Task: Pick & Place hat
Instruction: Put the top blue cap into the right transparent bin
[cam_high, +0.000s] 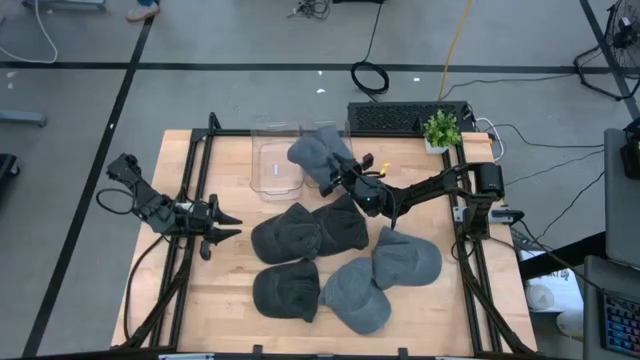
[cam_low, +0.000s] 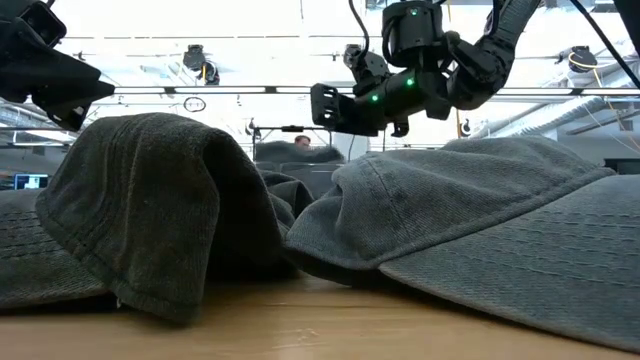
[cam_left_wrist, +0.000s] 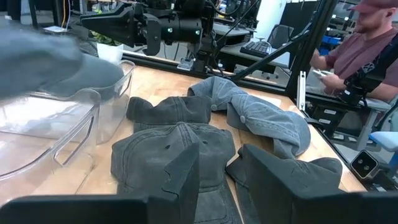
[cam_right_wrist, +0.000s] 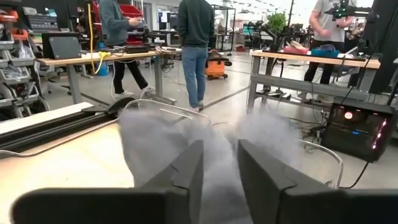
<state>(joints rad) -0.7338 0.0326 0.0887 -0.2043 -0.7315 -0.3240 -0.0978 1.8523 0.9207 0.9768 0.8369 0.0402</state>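
Grey, soft, crumpled hat (cam_high: 318, 152).

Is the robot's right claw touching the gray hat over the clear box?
Not touching. In the right wrist view, the right gripper has its fingers parted, with the blurred gray hat falling away beyond them.

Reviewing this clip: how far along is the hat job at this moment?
Done: nothing lies settled in the clear bin yet. In hand: nothing; the right gripper has just let go of one grey hat over the bin. Left: five hats on the table. The left gripper waits open at the table's left side.
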